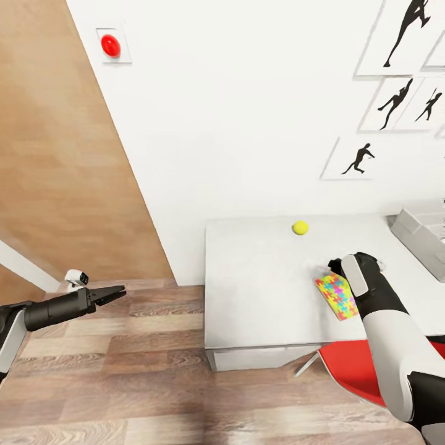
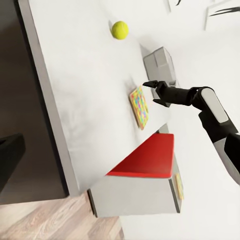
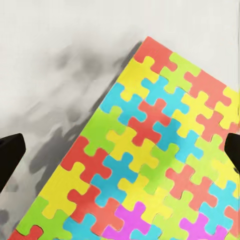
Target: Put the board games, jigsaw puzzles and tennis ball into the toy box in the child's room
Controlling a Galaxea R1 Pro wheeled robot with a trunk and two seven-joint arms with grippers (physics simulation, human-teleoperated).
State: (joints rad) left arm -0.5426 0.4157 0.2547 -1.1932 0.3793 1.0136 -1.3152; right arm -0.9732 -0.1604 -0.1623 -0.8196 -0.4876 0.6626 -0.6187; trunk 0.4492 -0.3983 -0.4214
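A jigsaw puzzle with bright interlocking pieces lies flat on the white table, near its front edge. My right gripper hovers just over the puzzle's far end, open. In the right wrist view the puzzle spreads below the gripper, one dark fingertip on each side and nothing gripped. The tennis ball rests near the wall behind the puzzle. The grey toy box stands at the table's right end. My left gripper hangs open and empty over the floor, left of the table.
A red chair is tucked at the table's front, under my right arm. The wood-plank floor stretches left of the table. A round red button is on the white wall. The left wrist view shows ball, puzzle and toy box.
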